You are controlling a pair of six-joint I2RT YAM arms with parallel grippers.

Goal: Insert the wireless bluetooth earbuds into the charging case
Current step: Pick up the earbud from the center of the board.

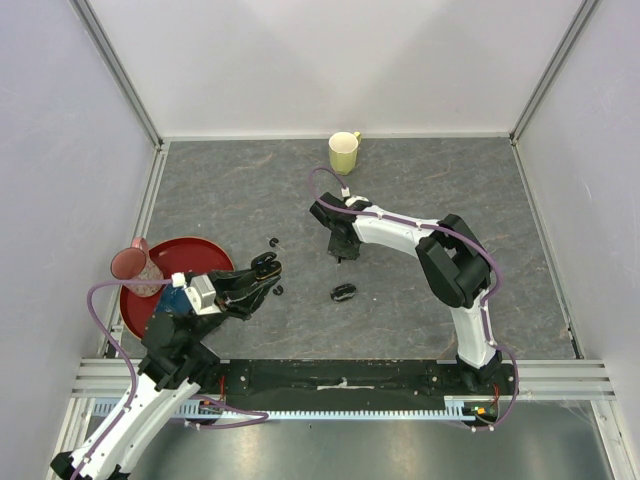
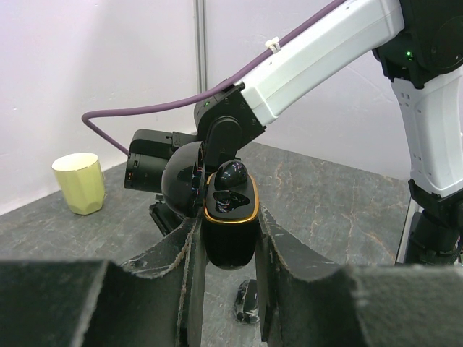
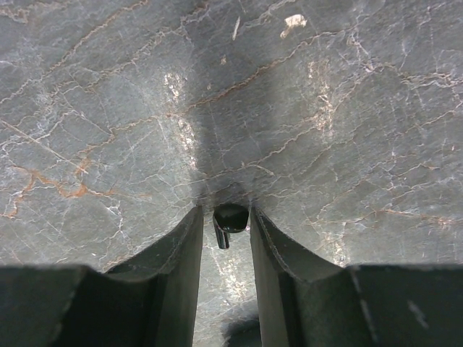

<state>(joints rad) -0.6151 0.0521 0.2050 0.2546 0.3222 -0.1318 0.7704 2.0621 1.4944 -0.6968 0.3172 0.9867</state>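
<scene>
My left gripper [image 1: 266,270] is shut on an open black charging case [image 2: 230,231] with a gold rim, held above the table with its lid [image 2: 233,173] up. A second black case [image 1: 343,292] lies on the table and also shows in the left wrist view [image 2: 247,300]. My right gripper [image 1: 345,250] points down at the table. Its jaws stand close around a tiny black earbud [image 3: 231,217] at the fingertips [image 3: 195,217]. Two more earbuds lie loose on the table, both near [image 1: 280,290] the left gripper.
A red plate [image 1: 205,252] with a pink cup [image 1: 130,262] on it sits at the left. A yellow mug [image 1: 344,152] stands at the back, also in the left wrist view [image 2: 79,182]. White walls and metal rails enclose the grey table [image 1: 480,190].
</scene>
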